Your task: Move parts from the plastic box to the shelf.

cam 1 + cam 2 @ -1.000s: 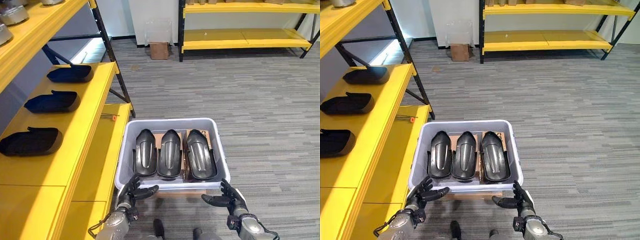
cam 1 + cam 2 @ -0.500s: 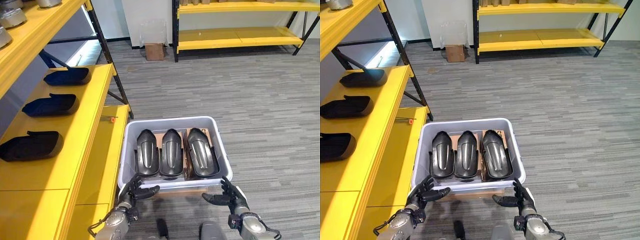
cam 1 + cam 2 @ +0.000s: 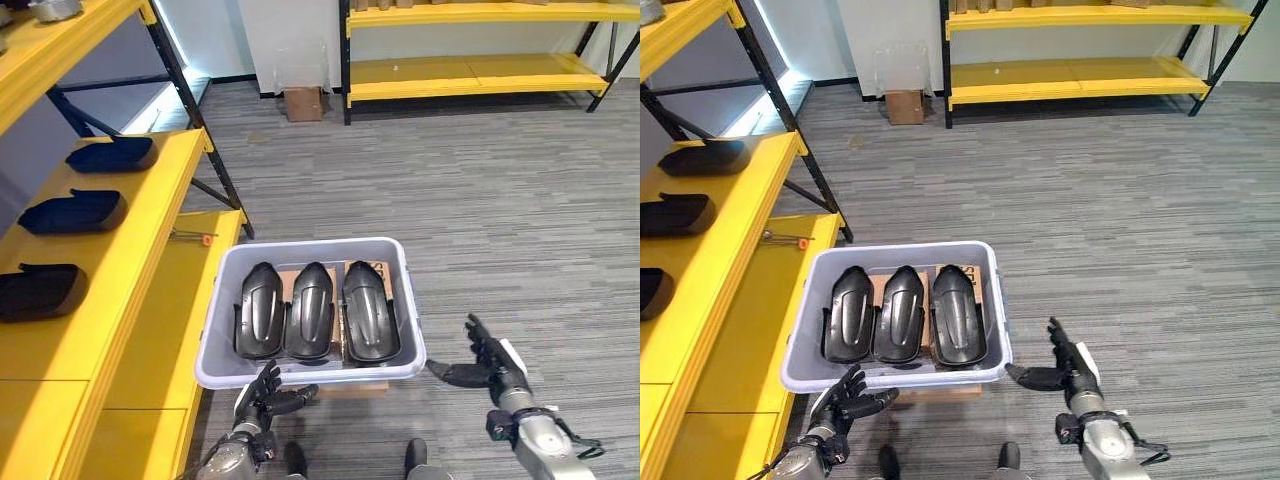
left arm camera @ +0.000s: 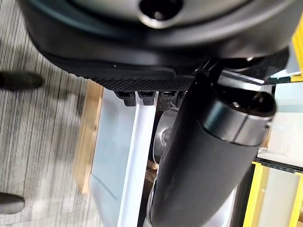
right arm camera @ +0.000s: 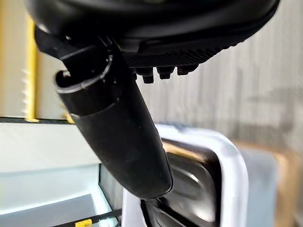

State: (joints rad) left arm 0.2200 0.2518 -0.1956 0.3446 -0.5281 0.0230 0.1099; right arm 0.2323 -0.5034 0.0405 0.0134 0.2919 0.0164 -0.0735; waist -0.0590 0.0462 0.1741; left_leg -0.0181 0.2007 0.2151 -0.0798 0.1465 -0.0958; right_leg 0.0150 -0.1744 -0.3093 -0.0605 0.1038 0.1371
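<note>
Bottom of frame: the left hand (image 3: 268, 394) sits just below the near rim of the plastic box (image 3: 221, 300), fingers spread and relaxed, holding nothing; its wrist view shows the rim directly past the fingers, so it appears placed to reach in over that edge. Lower right: the right hand (image 3: 487, 364) hangs open over the carpet, thumb pointing toward the box's near right corner but apart from it, raised and moving quickly.

Centre: the box rests on a low wooden board (image 3: 345, 387), just beside the lower tier of the yellow shelf (image 3: 150, 240). Three dark parts (image 3: 311, 309) lie side by side inside, lengthwise, not yet lifted.

Left of frame: three similar parts (image 3: 68, 211) lie spaced in a row on the shelf's middle tier, suggesting the intended layout. A small orange-tipped tool (image 3: 193, 237) lies on the lower tier.

Top: a second yellow rack (image 3: 470, 70) and a cardboard carton (image 3: 303, 102) stand far off.
</note>
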